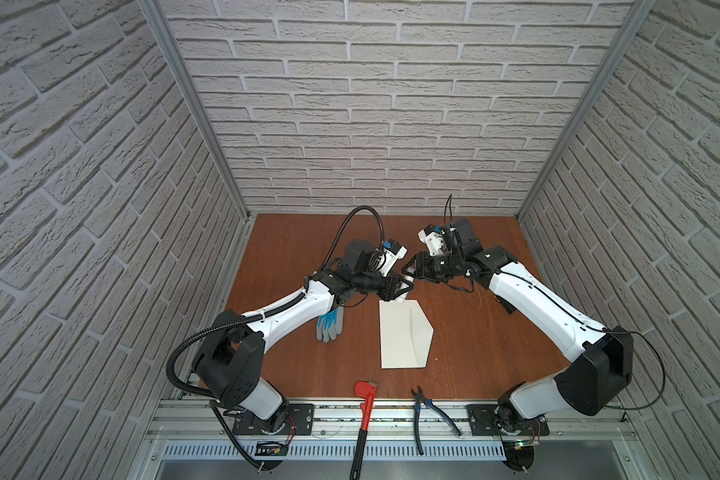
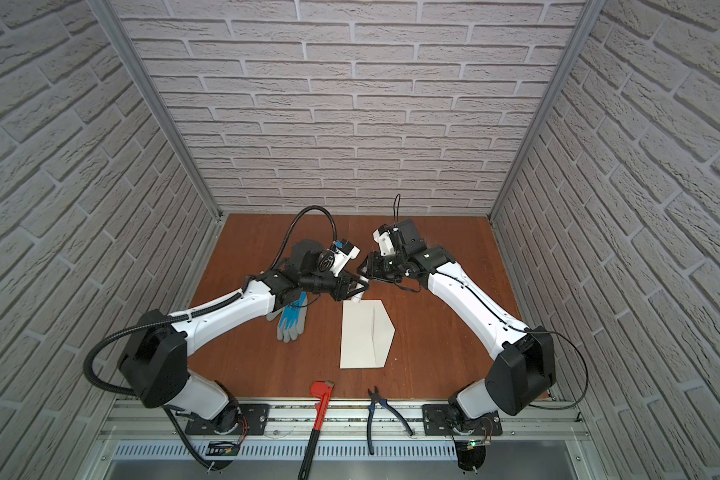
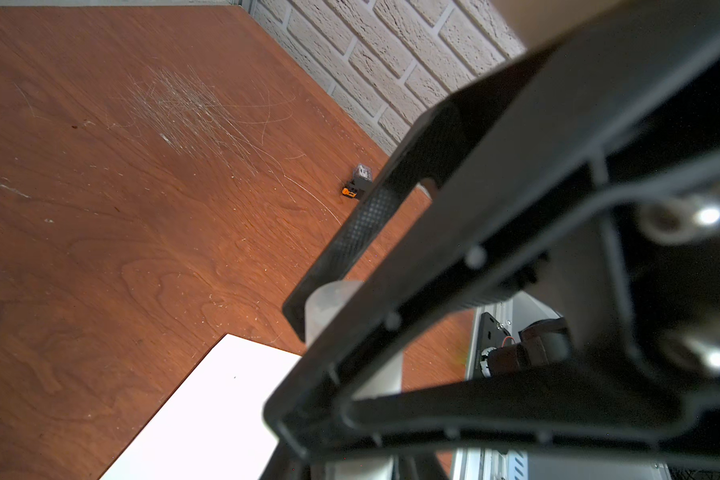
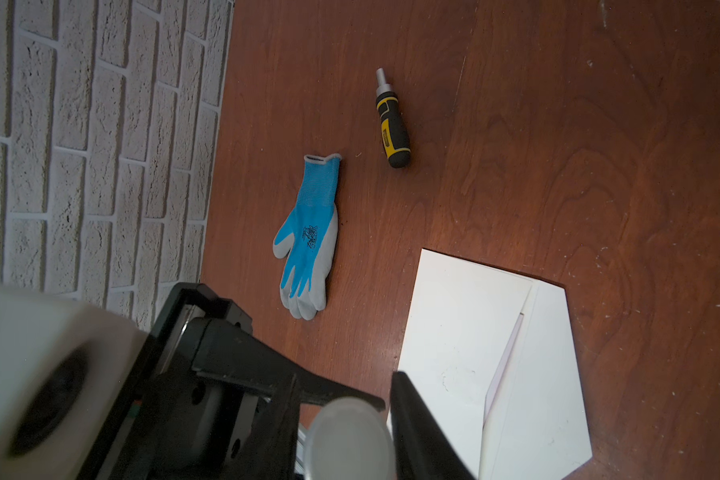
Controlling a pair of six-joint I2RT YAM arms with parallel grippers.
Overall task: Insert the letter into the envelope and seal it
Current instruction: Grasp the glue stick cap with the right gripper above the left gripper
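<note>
Paper wants a soft touch at the flap

Wide shot first: desk (image 1: 474,332), brown wood, with envelope (image 1: 395,336) lying flat near its middle, long side running away from the robot. Both top views agree on that. Its flap (image 1: 420,332) is open, spread flat to the right of the body.

That is thin, light paper, limp if lifted by one corner and easy to crease. Pressed flat on wood, its face gives no edge to pinch. My pick for a hold is the flap's free point or slanted edge, folding it over along the crease. It would likely skate on the wood unless something pins the body.

Above the envelope's far end, left tool (image 1: 406,287) and right tool (image 1: 410,269) meet nose to nose. Left is narrow, clasping a whitish tube (image 3: 333,307) across its middle, going by the left wrist view. Right has a finger on either side of the tube's round end, and I cannot tell whether it is gripping or free. The tube reads as hard, smooth plastic, so slippery.

Smallest of all is the letter (image 4: 504,358): only a thin pink sliver at the envelope's mouth, seemingly tucked inside.
</note>
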